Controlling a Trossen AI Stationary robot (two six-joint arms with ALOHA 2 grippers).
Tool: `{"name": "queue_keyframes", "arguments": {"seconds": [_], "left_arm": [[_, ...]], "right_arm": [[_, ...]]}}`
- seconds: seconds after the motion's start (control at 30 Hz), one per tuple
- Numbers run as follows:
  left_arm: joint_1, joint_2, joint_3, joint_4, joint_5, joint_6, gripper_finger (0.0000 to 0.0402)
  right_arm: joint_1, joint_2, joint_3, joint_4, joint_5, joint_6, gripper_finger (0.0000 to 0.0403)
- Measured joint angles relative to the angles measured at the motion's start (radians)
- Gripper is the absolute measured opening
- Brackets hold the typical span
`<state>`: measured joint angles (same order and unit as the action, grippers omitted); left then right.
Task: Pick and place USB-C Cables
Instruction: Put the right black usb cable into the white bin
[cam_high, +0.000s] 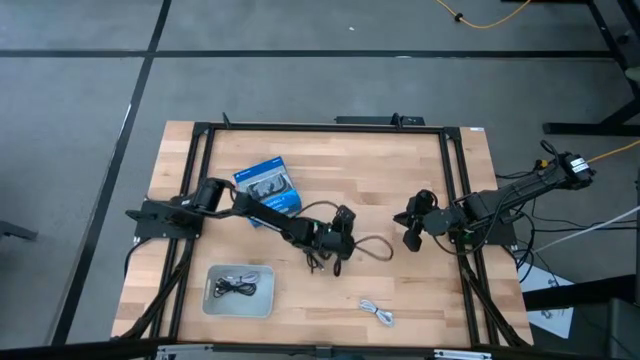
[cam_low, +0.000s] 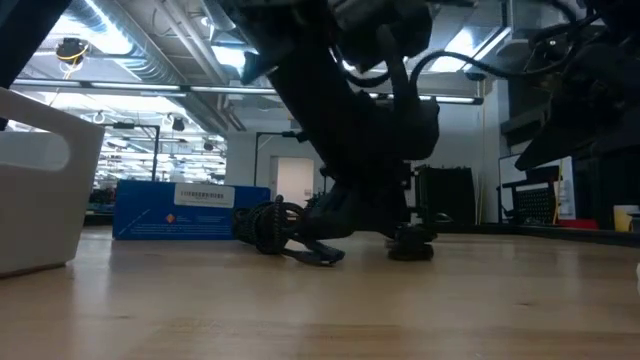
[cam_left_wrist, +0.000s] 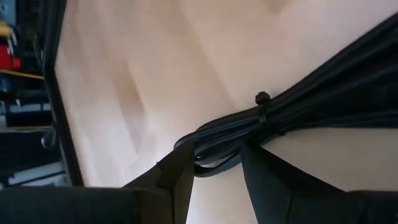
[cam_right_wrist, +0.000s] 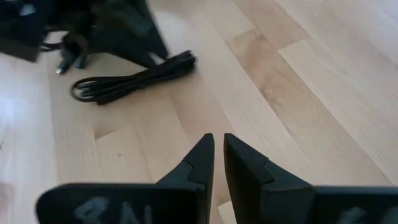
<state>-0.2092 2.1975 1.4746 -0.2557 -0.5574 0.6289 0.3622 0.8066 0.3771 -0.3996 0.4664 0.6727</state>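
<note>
A: Where are the left gripper's (cam_left_wrist: 214, 171) fingers (cam_left_wrist: 177, 180)?

B: Down at the table (cam_high: 440, 300), spread apart, straddling a tied black cable bundle (cam_left_wrist: 249, 127). The bundle lies right between the tips, not yet pinched as far as I can tell.

A: So the step in hand is the grasp?

B: I'd judge so. To do it well, close across the thick tied part near the small tie, not on a loose loop, and keep the tips low so all strands are caught. Then lift straight up before travelling.

A: What lies just beyond the fingers?

B: The arm's own wiring loops just to the side of them; it moves with the gripper.

A: And farther out?

B: The white bin (cam_high: 213, 302) sits back toward the left arm's base, with dark cables (cam_high: 236, 288) already inside, likely the drop spot. A white cable (cam_high: 377, 313) lies well apart, and the blue box (cam_high: 268, 184) is behind the arm.

A: The right gripper (cam_right_wrist: 218, 152)?

B: It waits near the right table edge, fingers nearly pressed together, grasping nothing.
</note>
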Motion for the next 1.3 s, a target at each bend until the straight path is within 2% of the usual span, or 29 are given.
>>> {"name": "queue_keyframes", "arguments": {"seconds": [0.23, 0.4, 0.53, 0.63, 0.77, 0.83, 0.9, 1.13, 1.3], "left_arm": [[-0.073, -0.022, 0.073, -0.237, 0.006, -0.069, 0.013], [-0.078, -0.021, 0.188, -0.277, 0.018, -0.086, 0.013], [-0.05, -0.021, 0.303, -0.417, 0.018, -0.226, 0.013], [-0.018, -0.023, 0.385, -0.504, 0.131, -0.472, 0.0129], [0.037, -0.023, 0.421, -0.511, 0.432, -0.923, 0.0126], [0.051, -0.023, 0.421, -0.515, 0.5, -1.042, 0.0126], [0.046, -0.023, 0.421, -0.515, 0.509, -1.076, 0.0126], [-0.007, 0.039, 0.4, -0.39, 0.565, -0.978, 0.0125], [-0.02, 0.078, 0.397, -0.426, 0.69, -1.043, 0.0125]], "right_arm": [[0.0, 0.006, 0.001, -0.03, -0.018, 0.001, 0.0041], [0.0, 0.006, 0.001, -0.029, -0.018, 0.0, 0.0041], [0.0, 0.006, 0.001, -0.029, -0.031, 0.004, 0.0041], [0.0, 0.006, 0.001, -0.029, -0.049, 0.004, 0.0041], [0.0, 0.006, 0.001, -0.029, -0.05, 0.003, 0.0041], [0.0, 0.006, 0.001, -0.029, -0.05, 0.003, 0.0041], [0.0, 0.006, 0.001, -0.03, -0.05, 0.002, 0.0041], [0.0, 0.007, 0.001, -0.049, -0.05, -0.001, 0.0041], [0.0, 0.011, 0.001, -0.055, -0.052, 0.0, 0.0041]]}}
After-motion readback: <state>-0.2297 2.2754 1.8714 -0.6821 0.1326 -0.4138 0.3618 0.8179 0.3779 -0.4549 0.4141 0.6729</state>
